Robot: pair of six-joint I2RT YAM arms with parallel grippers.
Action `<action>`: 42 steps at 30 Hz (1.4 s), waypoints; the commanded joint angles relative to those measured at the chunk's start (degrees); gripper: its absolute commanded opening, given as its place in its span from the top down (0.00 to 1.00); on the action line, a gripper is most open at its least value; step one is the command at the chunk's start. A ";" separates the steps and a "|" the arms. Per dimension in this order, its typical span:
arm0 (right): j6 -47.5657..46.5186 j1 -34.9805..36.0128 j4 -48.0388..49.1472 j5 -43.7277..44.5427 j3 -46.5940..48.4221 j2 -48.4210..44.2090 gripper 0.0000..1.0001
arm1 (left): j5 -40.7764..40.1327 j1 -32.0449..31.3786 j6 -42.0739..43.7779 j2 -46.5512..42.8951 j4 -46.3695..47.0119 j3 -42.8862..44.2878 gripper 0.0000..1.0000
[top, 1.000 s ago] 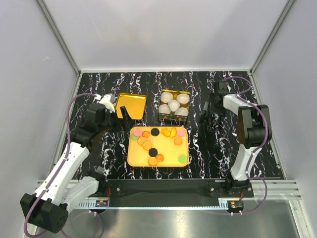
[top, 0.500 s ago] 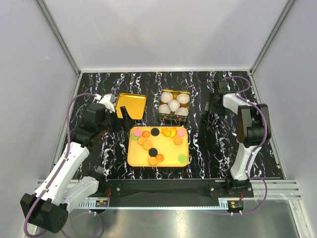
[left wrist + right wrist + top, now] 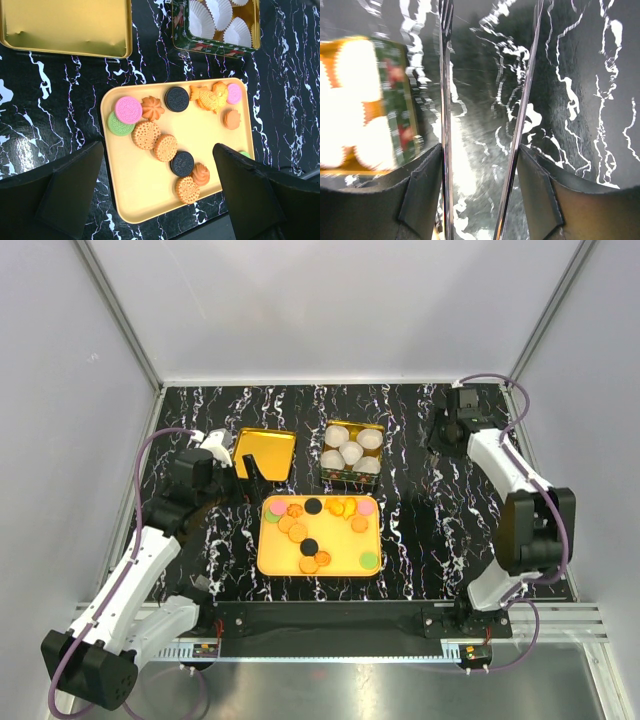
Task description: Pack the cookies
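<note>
L hand [image 3: 159, 150] spread wide, empty; cookies [image 3: 146, 135] lie right below it on the yellow tray [image 3: 130, 200]. R hand [image 3: 479, 150] is blurred, so we can't tell its grip. We reckon the cookies are light, stiff, brittle: pinch opposite edges gently.

Motion blur smeared the right wrist view's tin [image 3: 395, 100], cut off at the left edge, while a finger [image 3: 260, 200] of the left gripper [image 3: 157, 147] hid most of a green cookie [image 3: 244, 154].
</note>
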 commanded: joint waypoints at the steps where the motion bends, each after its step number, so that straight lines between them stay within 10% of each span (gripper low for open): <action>1: 0.44 2.10 -2.16 -1.40 1.22 -5.82 0.35 | -0.24 0.27 0.43 -1.17 1.41 -0.27 0.01; 19: 0.08 22.66 -16.40 -6.49 3.49 -22.62 0.48 | -2.35 0.27 0.69 -1.96 0.62 0.17 0.01; 42: 2.63 48.16 -20.63 -10.98 6.75 -13.14 0.44 | -3.67 0.88 0.43 -2.66 0.35 0.26 0.01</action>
